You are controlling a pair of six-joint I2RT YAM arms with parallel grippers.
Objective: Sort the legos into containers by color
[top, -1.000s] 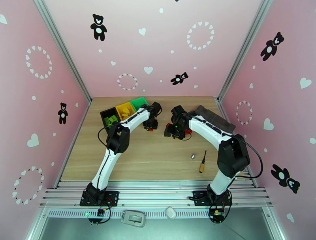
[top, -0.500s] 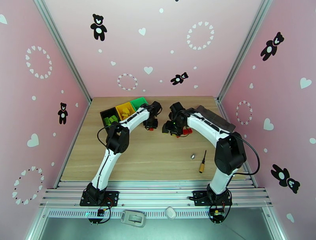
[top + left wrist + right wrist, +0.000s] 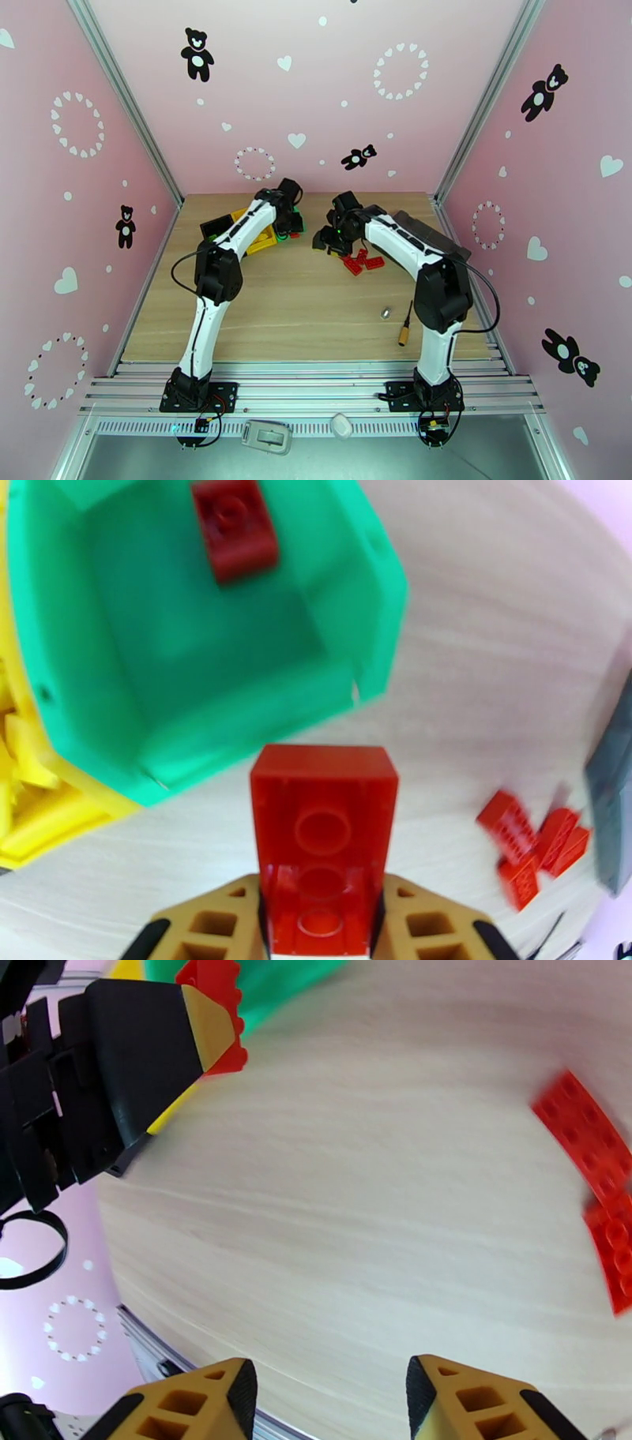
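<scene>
As left claw (image 3: 320, 892), gripping red brick (image 3: 324, 811), nears green bin (image 3: 351, 583), right claw (image 3: 328, 1378) stays parted.

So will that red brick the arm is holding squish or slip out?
Probably no squishing: the red brick shows straight edges between the shut jaws, so it looks stiff. It looks small and hollow underneath, so likely light. Its sides look smooth and only its end is pinched, so it might slip if bumped.
</scene>
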